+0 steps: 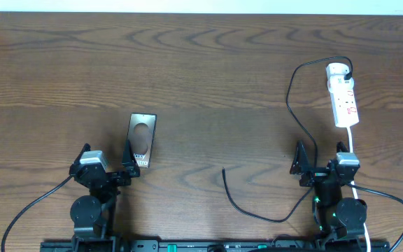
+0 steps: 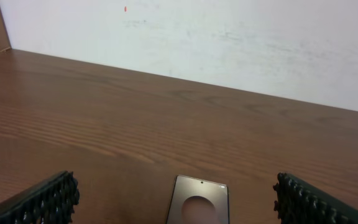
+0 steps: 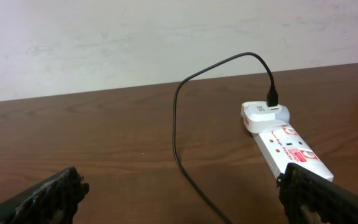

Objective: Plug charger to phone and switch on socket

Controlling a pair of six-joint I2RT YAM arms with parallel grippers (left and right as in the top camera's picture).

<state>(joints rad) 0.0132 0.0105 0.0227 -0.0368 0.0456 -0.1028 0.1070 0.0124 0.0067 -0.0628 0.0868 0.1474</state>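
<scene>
Phone (image 1: 141,142) lies flat, screen up, just ahead of the left gripper (image 1: 105,152), whose jaws are spread wide and hold nothing. Charger cable (image 1: 289,98) runs past the right gripper (image 1: 322,159), likewise spread and empty. Its plug sits in the power strip (image 1: 343,94) ahead of that gripper.

left arm (image 1: 88,210): black, round joint housing | right arm (image 1: 343,212): black, round housing, small green lights | left gripper (image 1: 105,155) and right gripper (image 1: 320,157): black, each with a grey-topped wrist block | fingers (image 2: 45,202): black ridged pads | cables (image 1: 30,208): thick black loops at both arms | base rail (image 1: 187,246): black
</scene>
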